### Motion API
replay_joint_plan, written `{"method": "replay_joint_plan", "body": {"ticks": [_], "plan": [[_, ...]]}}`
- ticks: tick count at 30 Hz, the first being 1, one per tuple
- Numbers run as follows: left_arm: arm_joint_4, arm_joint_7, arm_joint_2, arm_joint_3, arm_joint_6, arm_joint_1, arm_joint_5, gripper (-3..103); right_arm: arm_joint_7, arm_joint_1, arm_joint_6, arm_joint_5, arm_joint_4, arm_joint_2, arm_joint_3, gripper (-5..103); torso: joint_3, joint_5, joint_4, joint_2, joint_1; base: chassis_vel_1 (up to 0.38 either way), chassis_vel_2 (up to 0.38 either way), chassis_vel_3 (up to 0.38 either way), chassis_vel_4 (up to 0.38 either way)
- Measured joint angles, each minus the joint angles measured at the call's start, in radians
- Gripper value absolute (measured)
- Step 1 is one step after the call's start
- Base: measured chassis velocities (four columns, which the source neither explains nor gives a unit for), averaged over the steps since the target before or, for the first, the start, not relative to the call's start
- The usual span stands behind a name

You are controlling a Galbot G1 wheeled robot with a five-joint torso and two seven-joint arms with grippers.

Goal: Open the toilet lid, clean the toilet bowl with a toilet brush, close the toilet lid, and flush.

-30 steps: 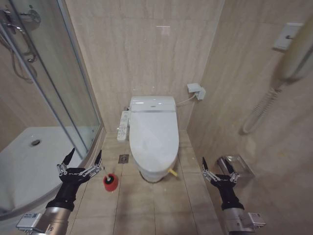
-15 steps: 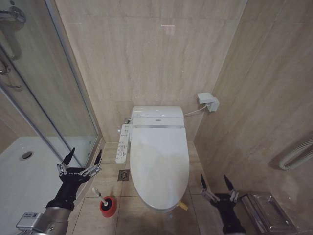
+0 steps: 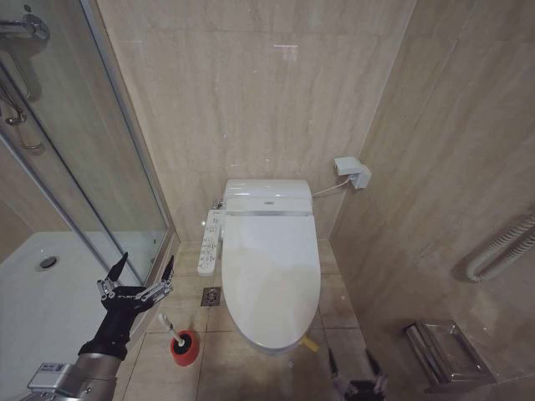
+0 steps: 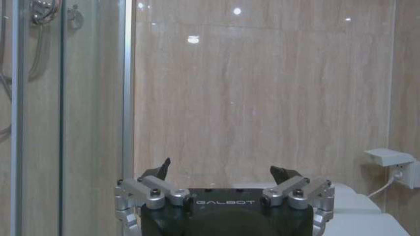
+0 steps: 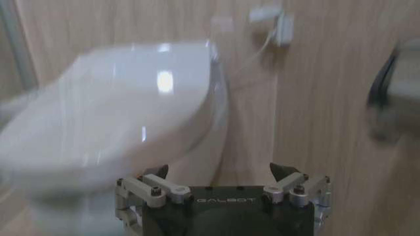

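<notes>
The toilet lid [image 3: 269, 276] is a glossy white oval lying shut over the toilet bowl, with a small yellow strip [image 3: 310, 342] at its front edge. The lid also shows in the left wrist view [image 4: 367, 216] and, blurred, in the right wrist view [image 5: 131, 113]. The toilet brush [image 3: 170, 328] stands with its white handle up in a red holder cup [image 3: 185, 347] on the floor left of the toilet. My left gripper [image 3: 138, 271] [image 4: 221, 169] is open and empty, raised above and left of the brush. My right gripper [image 3: 353, 376] [image 5: 221, 169] is open and empty, low, right of the toilet's front.
A glass shower door [image 3: 100, 167] and white shower tray [image 3: 50, 292] close off the left. A control panel [image 3: 210, 242] hangs on the toilet's left side, with a floor drain [image 3: 211, 296] below. On the right wall are a socket [image 3: 351, 173] and a metal rack [image 3: 439, 351].
The head view has shifted closer to the toilet, so it looks larger. The right gripper has dropped to the view's lower edge. The left gripper holds the same raised, open pose.
</notes>
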Motion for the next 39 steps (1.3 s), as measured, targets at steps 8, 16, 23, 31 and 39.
{"method": "replay_joint_plan", "body": {"ticks": [8,16,23,31,39], "plan": [[0.000,0.000,0.000,0.000,0.000,0.000,0.000,100,0.001,0.134,-0.020,-0.018,-0.195,0.027,-0.020,100,0.000,0.0001,0.0003,0.000,0.000,0.000,0.000,0.000,0.000],[0.000,0.000,0.000,0.000,0.000,0.000,0.000,100,0.008,0.257,-0.047,0.005,-0.290,0.036,-0.026,100,0.000,0.0000,0.0002,0.000,0.000,0.000,0.000,0.000,0.000],[0.000,0.000,0.000,0.000,0.000,0.000,0.000,100,0.013,0.282,-0.047,0.022,-0.299,0.036,-0.018,100,0.000,0.0000,-0.0001,0.000,0.000,0.000,0.000,0.000,0.000],[0.000,0.000,0.000,0.000,0.000,0.000,0.000,100,0.015,0.284,-0.043,0.026,-0.302,0.035,-0.014,103,0.000,0.0000,0.0000,0.000,0.000,0.000,0.000,0.000,0.000],[0.000,0.000,0.000,0.000,0.000,0.000,0.000,100,0.002,0.284,-0.019,0.028,-0.309,0.037,-0.017,52,0.000,0.0001,0.0000,0.000,0.000,0.000,0.000,0.000,0.000]]}}
